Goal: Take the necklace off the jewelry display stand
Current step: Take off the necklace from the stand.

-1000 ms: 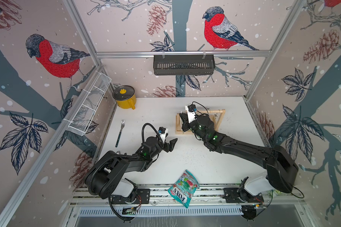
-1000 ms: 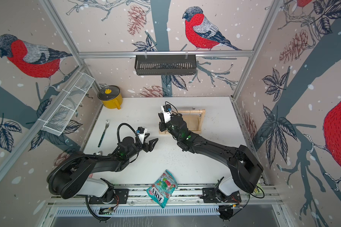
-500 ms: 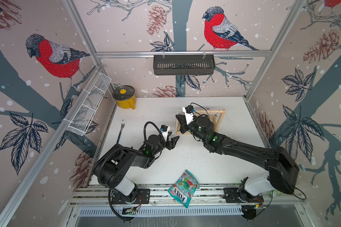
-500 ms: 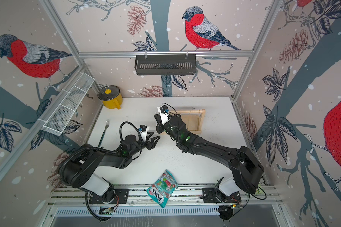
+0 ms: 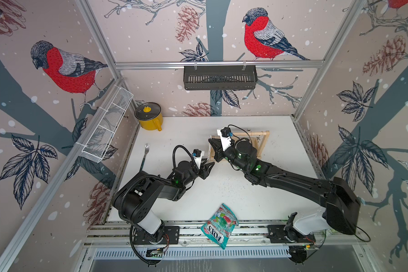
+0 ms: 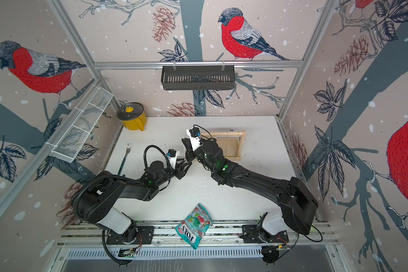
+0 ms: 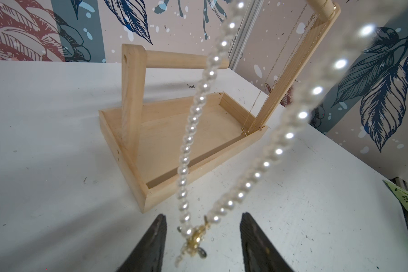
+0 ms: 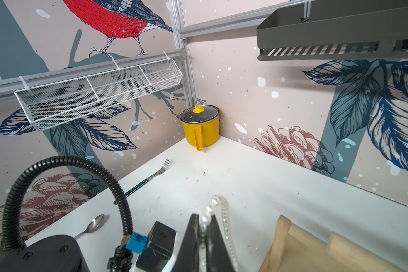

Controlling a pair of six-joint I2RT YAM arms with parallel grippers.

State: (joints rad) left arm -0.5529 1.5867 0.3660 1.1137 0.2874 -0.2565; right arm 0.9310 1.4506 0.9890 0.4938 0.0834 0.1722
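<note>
The step in hand is a hand-over, or a steadying, of the pearl necklace (image 7: 186, 146). It appears to be already clear of the jewelry display stand (image 7: 130, 106).

The right pincer (image 8: 203, 220) is clenched on the strand near its top and holds it up as a long hanging loop. The loop hangs just off the end of the stand that faces the worktop's left edge. The stand itself sits toward the back edge of the worktop (image 7: 57, 141), right of the middle.

In the left wrist view the strand crosses in front of the tip of the crossbar (image 7: 174, 60). Whether it touches the dowel there cannot be told.

The left pincer (image 7: 203, 216) is released. Its jaws stand apart on either side of the gold clasp (image 7: 196, 237) at the bottom of the loop, and neither finger touches it. Thin gold chains (image 7: 256, 101) hang by the far post.

The next move probably calls for the left pincer to pinch at the clasp without knocking the loop into a swing. The strand can then be carried away from the stand and laid on bare worktop, kept off the tray rim.
</note>
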